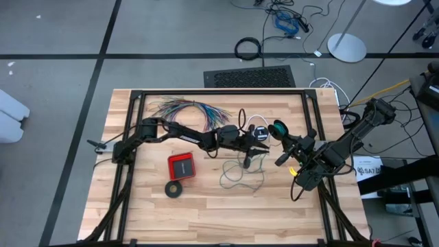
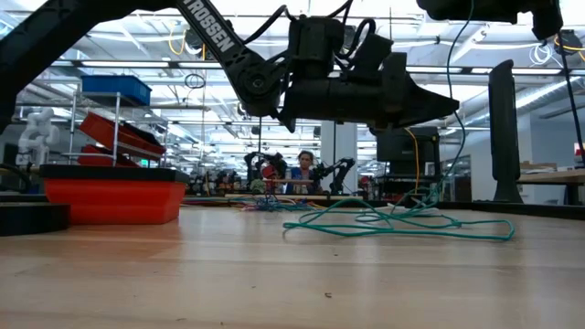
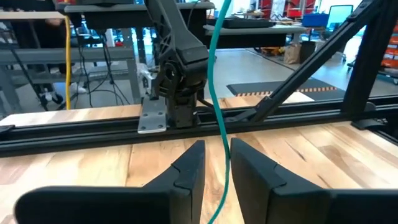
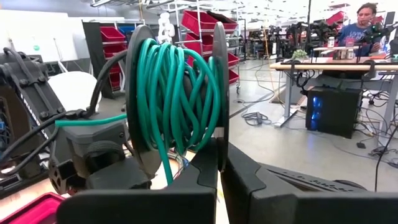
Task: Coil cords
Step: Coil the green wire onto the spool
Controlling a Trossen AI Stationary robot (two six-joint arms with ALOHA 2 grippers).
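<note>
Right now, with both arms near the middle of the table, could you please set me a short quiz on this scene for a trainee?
1. True or false: the teal-green wire runs between the fingers of the left gripper.
2. What does the right gripper hold? A) the red box; B) a spool wound with teal-green wire; C) the black tape ring.
3. Fill in: the loose loops of the wire lie on the ____ table.

Key: 1 true; 2 B; 3 wooden.
</note>
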